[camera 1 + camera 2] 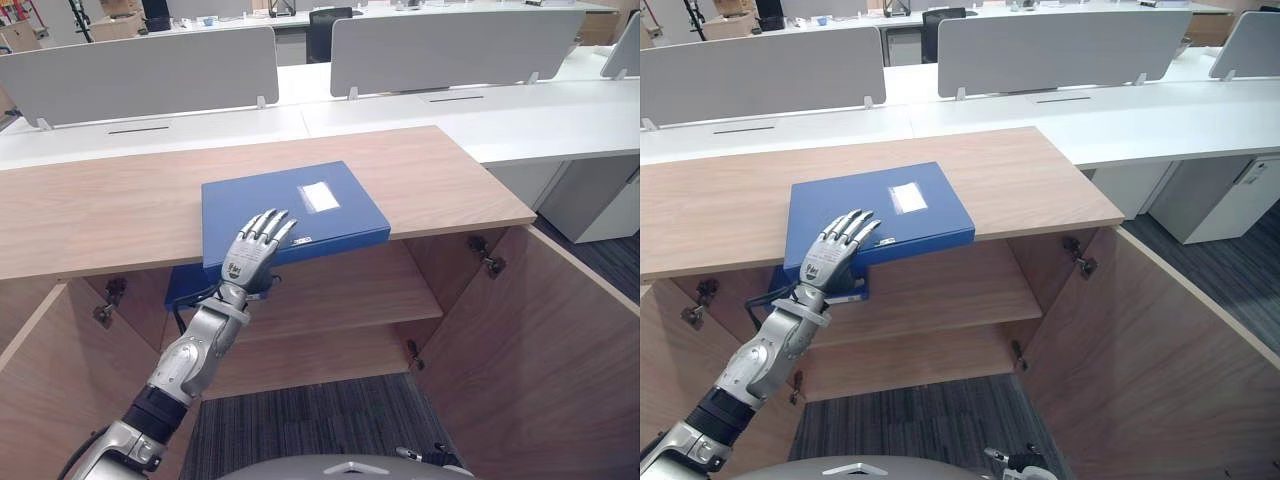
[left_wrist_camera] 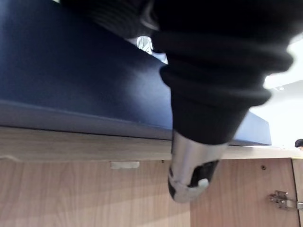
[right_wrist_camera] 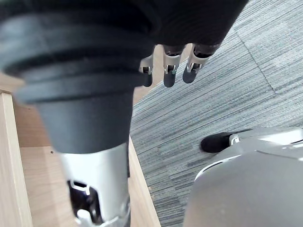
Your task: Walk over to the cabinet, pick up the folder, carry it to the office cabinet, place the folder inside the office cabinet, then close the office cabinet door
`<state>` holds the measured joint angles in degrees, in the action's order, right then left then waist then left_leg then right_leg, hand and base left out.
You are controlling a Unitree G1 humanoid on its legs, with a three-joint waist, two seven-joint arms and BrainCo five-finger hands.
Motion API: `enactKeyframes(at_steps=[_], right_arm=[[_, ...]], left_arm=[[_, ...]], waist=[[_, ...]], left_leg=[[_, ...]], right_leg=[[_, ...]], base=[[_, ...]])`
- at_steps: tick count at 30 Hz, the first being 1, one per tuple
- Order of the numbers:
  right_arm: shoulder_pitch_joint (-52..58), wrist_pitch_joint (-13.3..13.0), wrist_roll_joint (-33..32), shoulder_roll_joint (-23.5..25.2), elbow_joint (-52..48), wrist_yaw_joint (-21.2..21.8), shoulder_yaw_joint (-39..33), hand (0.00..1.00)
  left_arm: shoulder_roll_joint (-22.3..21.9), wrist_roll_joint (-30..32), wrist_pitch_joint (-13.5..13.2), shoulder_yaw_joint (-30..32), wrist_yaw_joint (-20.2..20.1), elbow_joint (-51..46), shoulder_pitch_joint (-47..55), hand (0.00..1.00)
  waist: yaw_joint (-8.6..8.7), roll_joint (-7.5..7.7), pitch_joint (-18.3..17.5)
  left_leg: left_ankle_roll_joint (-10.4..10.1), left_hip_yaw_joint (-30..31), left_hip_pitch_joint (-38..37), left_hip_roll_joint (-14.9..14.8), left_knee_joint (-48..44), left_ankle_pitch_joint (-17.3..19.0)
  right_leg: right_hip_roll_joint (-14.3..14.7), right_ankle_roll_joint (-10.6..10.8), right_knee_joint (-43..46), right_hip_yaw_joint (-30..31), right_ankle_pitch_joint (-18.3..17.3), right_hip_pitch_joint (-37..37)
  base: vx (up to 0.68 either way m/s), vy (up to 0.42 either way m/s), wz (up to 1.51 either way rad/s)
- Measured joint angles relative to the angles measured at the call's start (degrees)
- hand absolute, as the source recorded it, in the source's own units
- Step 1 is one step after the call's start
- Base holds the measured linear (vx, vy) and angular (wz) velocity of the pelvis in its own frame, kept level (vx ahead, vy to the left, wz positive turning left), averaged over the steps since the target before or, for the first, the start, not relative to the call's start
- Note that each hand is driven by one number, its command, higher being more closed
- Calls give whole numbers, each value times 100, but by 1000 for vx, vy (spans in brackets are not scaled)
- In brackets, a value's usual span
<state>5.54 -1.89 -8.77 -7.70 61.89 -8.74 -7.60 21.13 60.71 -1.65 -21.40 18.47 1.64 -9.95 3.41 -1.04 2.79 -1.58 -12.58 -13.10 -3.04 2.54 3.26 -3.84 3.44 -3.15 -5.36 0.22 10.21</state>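
Folder (image 1: 290, 215): blue, lying flat on the wooden cabinet top (image 1: 100, 210) in the middle of the frame. Its near edge sticks out over the front.
Left hand (image 1: 255, 250): fingers straight, lying flat on the folder's near left corner.
Right hand (image 3: 169, 66): fingers loose, holding nothing, hanging over the grey carpet (image 3: 227, 85).
Cabinet doors (image 1: 540, 340): wide open.
Shelf (image 1: 340, 290): another blue thing (image 1: 185, 285) lies at its left end.
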Motion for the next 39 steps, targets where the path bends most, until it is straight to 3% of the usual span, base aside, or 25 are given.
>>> enactKeyframes(at_steps=[12,18,27,34,39], right_arm=[[11,77,-65,35,-47,129,-95,0],[85,49,-93,32,-287,122,53,0],[95,-197,-92,144,-1235,54,765,0],[172,-458,-94,385,-2386,-37,1095,0],[338,-609,-99,496,-3263,-111,1173,0]], left_arm=[[-205,135,96,669,13,-544,304,100],[-207,-179,-139,663,42,-1020,558,100],[-868,-1922,-768,374,343,-2485,903,100],[-1300,-3242,-917,323,587,-3276,1046,100],[-1585,-4492,-1248,461,920,-3878,1232,100]], waist=[[6,19,11],[9,14,8],[-64,10,2],[-119,13,5],[-162,15,3]], left_leg=[[-2,-1,-15,3,65,-7],[-3,7,-21,1,62,-7],[-17,-99,47,-18,-22,30],[14,-167,113,-29,-155,78],[17,-171,104,-30,-160,80]], right_leg=[[4,4,-55,-7,1,19],[3,4,-59,-6,1,31],[6,22,46,179,-11,-107],[15,29,200,282,-16,-224],[17,37,218,298,-21,-244]], base=[[-3,-2,0],[-28,-17,0],[-8,-4,-8],[-49,-17,-7],[-40,-12,-1]])
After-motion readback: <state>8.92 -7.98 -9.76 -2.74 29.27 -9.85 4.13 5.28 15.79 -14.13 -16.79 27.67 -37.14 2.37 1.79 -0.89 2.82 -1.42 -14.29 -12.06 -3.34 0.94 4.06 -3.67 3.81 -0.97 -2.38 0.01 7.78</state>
